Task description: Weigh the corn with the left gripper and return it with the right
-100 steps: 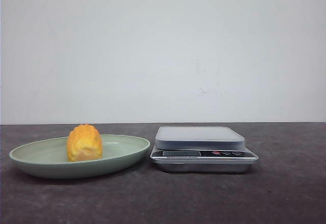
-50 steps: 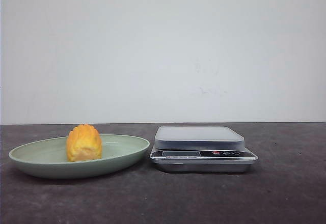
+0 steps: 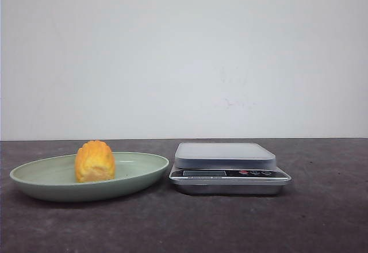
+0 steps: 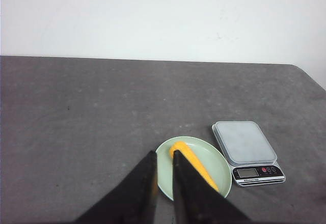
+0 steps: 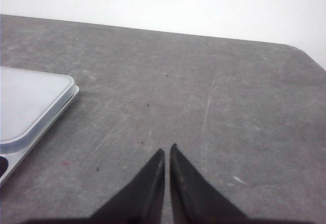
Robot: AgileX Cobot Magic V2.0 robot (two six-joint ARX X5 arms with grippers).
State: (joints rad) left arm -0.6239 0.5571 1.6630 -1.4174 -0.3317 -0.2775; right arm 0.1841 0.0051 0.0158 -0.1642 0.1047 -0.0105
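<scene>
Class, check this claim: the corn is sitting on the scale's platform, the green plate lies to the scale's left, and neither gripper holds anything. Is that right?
Not quite. The front view shows the corn lying in the green plate, while the scale has a bare platform. The rest holds: the plate lies left of the scale, and the left gripper and right gripper hold nothing.

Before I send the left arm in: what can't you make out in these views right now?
- Scale display: too small to read in the front and left wrist views.
- Corn: near end hidden by the left gripper in its wrist view.
- Scale in the right wrist view: cut off by the frame edge.
- Both arms: outside the front view.
</scene>
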